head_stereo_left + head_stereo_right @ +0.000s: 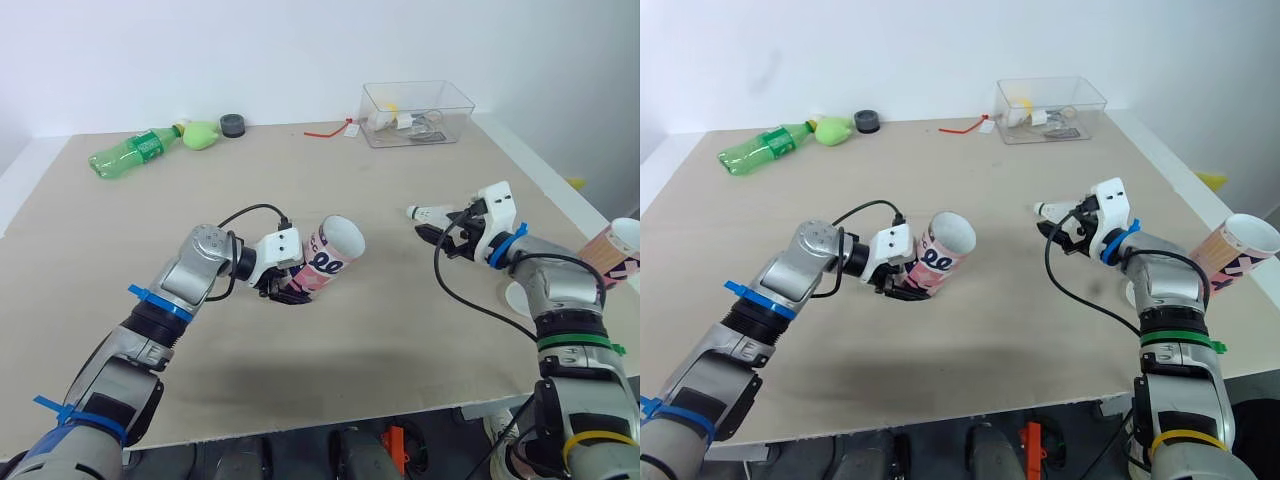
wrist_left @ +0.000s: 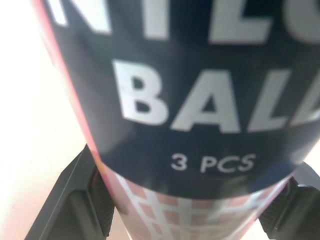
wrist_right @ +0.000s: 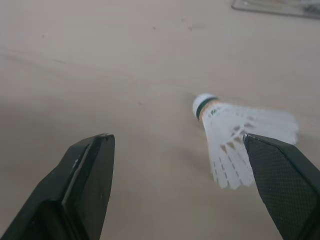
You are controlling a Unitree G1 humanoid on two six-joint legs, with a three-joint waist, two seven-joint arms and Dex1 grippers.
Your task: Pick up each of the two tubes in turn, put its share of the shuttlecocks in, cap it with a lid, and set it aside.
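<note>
Left gripper [image 1: 285,288] holds tube [image 1: 335,250] tilted, mouth seemingly toward shuttlecock [image 1: 425,212].

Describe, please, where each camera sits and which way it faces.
Head eyes: facing forward and down over the table; both arms show, left gripper holding the tube, right gripper open near the shuttlecock.
Left wrist: along its fingers, at the clamped tube.
Right wrist: along its fingers, at the shuttlecock.
Shared: head and left wrist, the tube; head and right wrist, the shuttlecock.
</note>
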